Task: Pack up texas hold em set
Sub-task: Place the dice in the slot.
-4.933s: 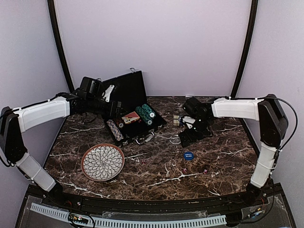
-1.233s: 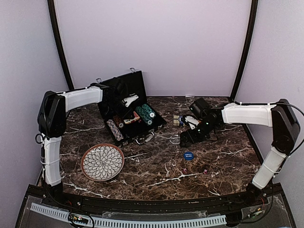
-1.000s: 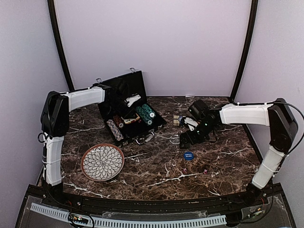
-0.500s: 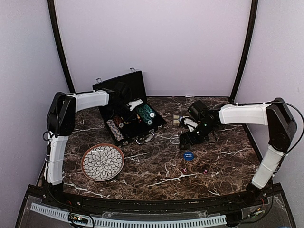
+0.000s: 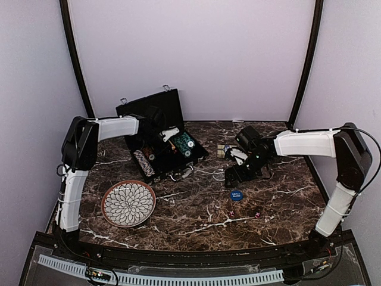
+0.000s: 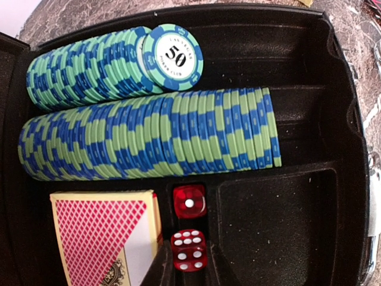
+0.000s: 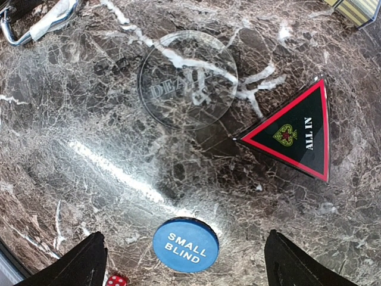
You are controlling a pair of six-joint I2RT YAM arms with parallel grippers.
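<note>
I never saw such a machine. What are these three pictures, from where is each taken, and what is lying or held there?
These are two robot arms on a marble table. The wide picture looks down from above. The other two come from cameras on the wrists. The left jaws grip a red die over the open black case, which holds green-blue chips, a card deck and another die. The right jaws hang open above a blue Small Blind button, near a clear dealer disc and a black All In triangle. A patterned plate also lies there.
</note>
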